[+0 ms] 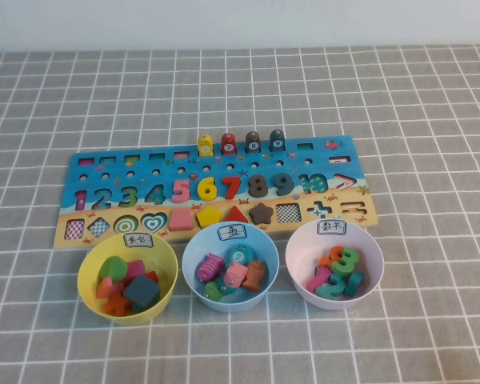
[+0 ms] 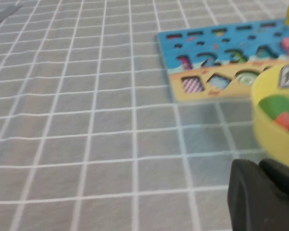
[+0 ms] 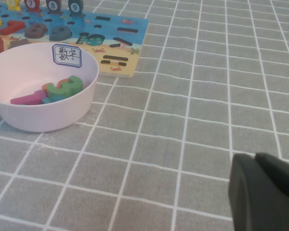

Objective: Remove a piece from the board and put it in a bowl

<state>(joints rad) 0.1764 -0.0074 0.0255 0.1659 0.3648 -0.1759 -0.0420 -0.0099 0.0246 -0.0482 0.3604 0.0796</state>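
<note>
The coral-pink numeral 5 (image 1: 182, 190) sits in its slot on the long blue and sandy board (image 1: 344, 148), between the 4 and the yellow 6. The pale pink bowl (image 1: 304, 256) with a white label stands in front of the board's right end and holds several numerals. Neither arm shows in the high view. My left gripper (image 2: 257, 166) is shut and empty, low over the cloth beside the yellow bowl (image 2: 272, 139). My right gripper (image 3: 254, 159) is shut and empty over the cloth, to the right of the pink bowl (image 3: 48, 118).
A yellow bowl (image 1: 88, 268) with shape blocks and a light blue bowl (image 1: 194, 256) with fish pieces stand in front of the board. Fish pegs (image 1: 240, 143) stand on the board's far edge. A grey checked cloth (image 1: 432, 104) covers the table.
</note>
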